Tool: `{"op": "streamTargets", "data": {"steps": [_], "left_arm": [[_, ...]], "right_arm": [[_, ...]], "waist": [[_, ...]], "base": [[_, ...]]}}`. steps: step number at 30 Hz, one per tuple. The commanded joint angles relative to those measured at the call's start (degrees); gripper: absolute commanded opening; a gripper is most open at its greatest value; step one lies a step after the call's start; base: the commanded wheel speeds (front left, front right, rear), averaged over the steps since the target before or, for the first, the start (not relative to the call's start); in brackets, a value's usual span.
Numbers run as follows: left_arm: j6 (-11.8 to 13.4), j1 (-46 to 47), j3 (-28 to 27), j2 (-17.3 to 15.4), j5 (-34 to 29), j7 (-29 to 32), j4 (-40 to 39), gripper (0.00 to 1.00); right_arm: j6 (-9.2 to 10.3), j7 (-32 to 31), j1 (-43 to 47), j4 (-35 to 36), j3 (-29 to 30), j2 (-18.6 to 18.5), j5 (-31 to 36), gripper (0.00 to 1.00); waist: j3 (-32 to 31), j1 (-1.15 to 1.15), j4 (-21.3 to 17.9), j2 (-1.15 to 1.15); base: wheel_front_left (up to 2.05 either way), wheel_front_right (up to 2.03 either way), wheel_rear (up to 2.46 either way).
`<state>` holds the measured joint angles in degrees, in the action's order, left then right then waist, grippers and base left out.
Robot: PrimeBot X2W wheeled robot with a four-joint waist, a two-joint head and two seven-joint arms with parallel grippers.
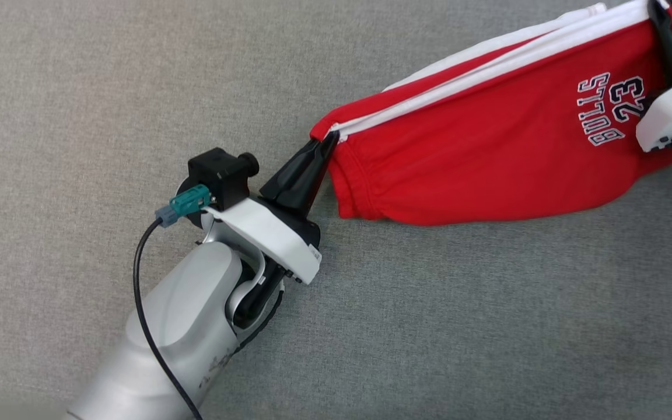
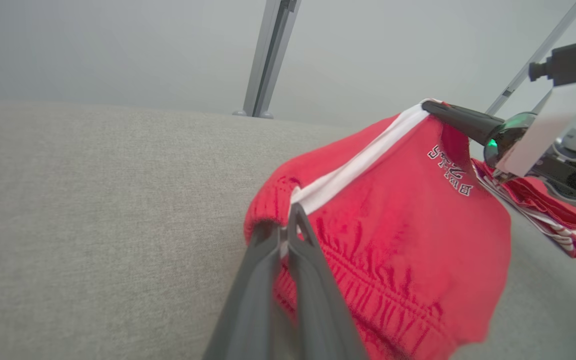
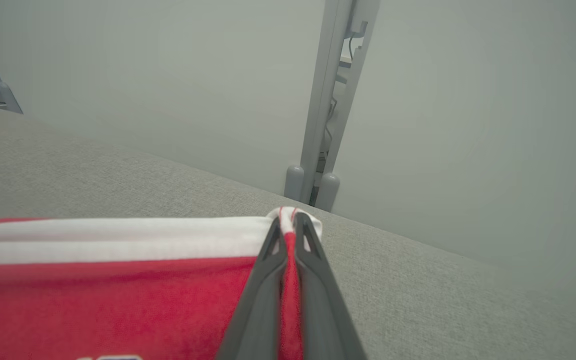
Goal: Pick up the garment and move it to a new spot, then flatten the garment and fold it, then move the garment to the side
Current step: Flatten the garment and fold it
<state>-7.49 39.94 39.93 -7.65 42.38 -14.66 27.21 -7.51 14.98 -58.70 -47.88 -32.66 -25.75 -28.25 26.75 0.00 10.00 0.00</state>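
Garment (image 1: 487,146), red with white stripes and a "BULLS 23" print, hangs stretched between both tools over the grey surface (image 1: 79,116). Its lower edge sags toward the surface, and I cannot tell whether it touches. At the gathered end, the left tool (image 1: 327,140) is clenched on the corner where the white stripe ends. The right tool (image 1: 660,17) is clenched on the far end of the same striped edge, at the head view's upper right corner.

The head view shows bare surface to the left of it and below it, crossed only by the left forearm and its black cable (image 1: 137,291). A bit of the surface's edge shows at the upper left corner.

Both wrist views show the far edge of the surface against a pale wall (image 3: 168,75). A grey metal post (image 3: 328,100) stands just behind that edge, beyond the right tool (image 3: 288,220). The left wrist view has a post (image 2: 268,55) too, well left of the right tool (image 2: 430,106), and it shows red and white folds of another garment lying beyond that tool. The left tool (image 2: 290,212) pinches the stripe's end there
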Motion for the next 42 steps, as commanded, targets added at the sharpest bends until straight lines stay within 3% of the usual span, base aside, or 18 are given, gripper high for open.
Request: {"op": "streamTargets", "data": {"steps": [1,6,8,9,11,13,14,15,16,17,18,19,20,27,34,42], "left_arm": [[0.05,1.25,0.13,-0.37,0.31,-0.13,0.56,0.0],[0.05,4.48,1.69,0.18,3.3,0.67,4.37,0.0],[0.05,5.59,2.7,0.44,3.96,0.59,5.28,0.18],[0.05,6.27,3.26,0.53,4.09,0.43,5.43,0.22],[0.05,7.12,3.75,0.59,4.7,0.06,6.21,0.14],[0.05,7.8,4.18,0.77,5.14,-0.1,7.28,0.16],[0.05,8.1,4.34,0.93,5.33,-0.13,7.84,0.22],[0.05,8.38,4.49,1.09,5.43,-0.13,8.43,0.38],[0.05,8.62,4.57,1.23,5.69,-0.22,9.06,0.47],[0.05,8.78,4.65,1.36,5.87,-0.26,9.68,0.57],[0.05,8.87,4.62,1.45,5.91,-0.33,10.32,0.89],[0.05,8.88,4.69,1.56,6.02,-0.39,10.91,1.0],[0.05,8.83,4.64,1.65,6.0,-0.45,11.4,1.0],[0.62,6.34,2.39,1.54,4.43,-0.55,12.3,1.0],[6.23,-2.62,-4.36,0.08,-2.44,-0.51,5.51,1.0],[10.28,-17.17,-16.02,-0.74,-11.57,-0.53,-6.61,1.0]], "right_arm": [[0.03,0.22,-0.76,-1.03,-0.42,-0.12,-0.23,0.0],[0.03,0.22,-4.79,-5.86,-3.37,0.82,0.03,0.0],[0.03,0.22,-5.92,-7.21,-4.04,1.15,-0.2,0.0],[0.03,0.22,-6.49,-7.74,-4.17,1.28,-0.34,0.0],[0.03,0.22,-7.12,-8.42,-4.61,1.5,-0.07,0.0],[0.03,0.22,-7.67,-8.9,-4.95,1.72,0.19,0.03],[0.03,0.22,-7.87,-9.08,-5.08,1.85,0.29,0.12],[0.03,0.22,-7.94,-9.22,-5.18,2.06,0.36,0.2],[0.02,0.22,-7.91,-9.24,-5.2,2.28,0.39,0.33],[0.03,0.22,-7.69,-9.16,-5.13,2.53,0.46,0.39],[0.02,0.22,-7.27,-8.89,-4.94,2.69,0.52,0.53],[0.03,0.22,-6.73,-8.54,-4.73,2.81,0.65,0.81],[0.02,0.22,-6.23,-8.05,-4.35,2.83,0.8,1.0],[0.02,0.22,-1.48,-2.77,0.3,3.8,2.73,1.0],[0.02,0.22,8.73,5.84,5.26,6.35,6.11,1.0],[0.02,0.22,19.25,11.82,8.68,10.4,8.56,1.0]], "waist": [[1.27,0.0,0.75,0.0],[2.89,0.0,1.17,0.0],[3.26,0.0,1.33,0.0],[3.4,0.0,1.39,0.0],[3.53,0.0,1.51,0.0],[3.57,0.0,1.54,0.0],[3.53,0.0,1.49,0.0],[3.45,0.0,1.42,0.0],[3.29,0.0,1.33,0.0],[3.01,0.0,1.21,0.0],[2.69,0.0,1.09,0.0],[2.3,0.0,0.93,0.0],[1.89,0.0,0.76,0.0],[-1.87,0.0,-0.85,0.0],[-8.21,0.0,-3.09,0.0],[-14.89,0.0,-5.79,0.0]], "base": [[0.0,0.0,0.0],[0.0,0.0,0.0],[0.0,0.0,0.0],[0.0,0.0,0.0],[0.0,0.0,0.0],[0.0,0.0,0.0],[0.0,0.0,0.0],[0.0,0.0,0.0],[0.0,0.0,0.0],[0.0,0.0,0.0],[0.0,0.0,0.0],[0.0,0.0,0.0],[0.0,0.0,0.0],[0.0,0.0,0.0],[0.0,0.0,0.0],[0.0,0.0,0.0]]}}
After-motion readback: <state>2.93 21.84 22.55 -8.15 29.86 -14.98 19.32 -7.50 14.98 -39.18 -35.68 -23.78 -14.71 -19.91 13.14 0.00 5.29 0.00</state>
